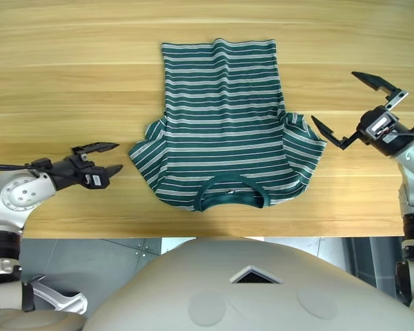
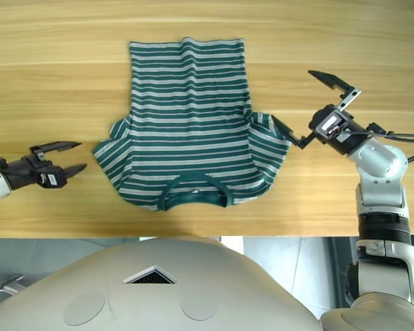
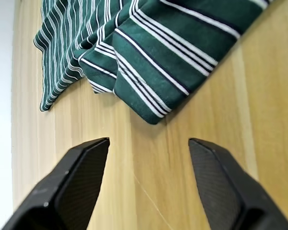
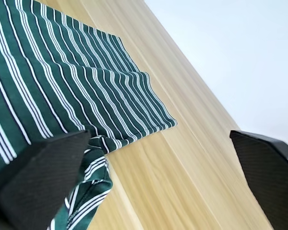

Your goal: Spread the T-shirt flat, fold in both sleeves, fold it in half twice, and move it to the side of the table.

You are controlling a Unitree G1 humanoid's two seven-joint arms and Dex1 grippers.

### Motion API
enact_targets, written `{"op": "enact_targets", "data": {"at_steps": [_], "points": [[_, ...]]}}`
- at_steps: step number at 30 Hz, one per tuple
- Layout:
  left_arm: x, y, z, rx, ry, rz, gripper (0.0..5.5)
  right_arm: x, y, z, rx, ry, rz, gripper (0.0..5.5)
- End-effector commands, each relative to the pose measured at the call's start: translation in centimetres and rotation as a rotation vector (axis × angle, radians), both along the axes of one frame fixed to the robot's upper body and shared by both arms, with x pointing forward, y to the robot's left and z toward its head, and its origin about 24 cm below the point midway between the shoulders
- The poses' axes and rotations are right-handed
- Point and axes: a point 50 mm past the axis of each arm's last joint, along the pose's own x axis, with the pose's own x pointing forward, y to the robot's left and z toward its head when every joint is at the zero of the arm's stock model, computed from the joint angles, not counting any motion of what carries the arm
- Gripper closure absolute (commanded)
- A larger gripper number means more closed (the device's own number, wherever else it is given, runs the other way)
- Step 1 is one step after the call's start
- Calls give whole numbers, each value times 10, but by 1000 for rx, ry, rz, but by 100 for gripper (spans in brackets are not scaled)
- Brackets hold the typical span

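A dark green T-shirt (image 1: 224,124) with white stripes lies spread on the wooden table (image 1: 69,76), collar toward me, hem at the far side. Both short sleeves are bunched against the body. My left gripper (image 1: 108,158) is open just off the left sleeve (image 3: 153,72), low over the wood, with nothing between its fingers. My right gripper (image 1: 346,107) is open wide beside the right sleeve (image 2: 265,141), one fingertip close to the sleeve's edge, the other raised farther back. In the right wrist view the shirt's hem corner (image 4: 149,105) lies between the two dark fingers.
Bare wood stretches on both sides of the shirt and behind it. The table's near edge (image 1: 90,236) runs just below the collar, with grey floor beyond it.
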Motion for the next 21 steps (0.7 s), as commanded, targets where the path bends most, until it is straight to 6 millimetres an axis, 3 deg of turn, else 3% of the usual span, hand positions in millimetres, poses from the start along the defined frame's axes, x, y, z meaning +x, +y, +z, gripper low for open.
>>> {"op": "enact_targets", "data": {"at_steps": [1,21], "points": [[0,-7,0,23,-20,-50,245,-1,3,-2,-2,8,10,10],[5,-2,-19,101,2,-54,245,-7,15,-7,-2,26,58,10]]}}
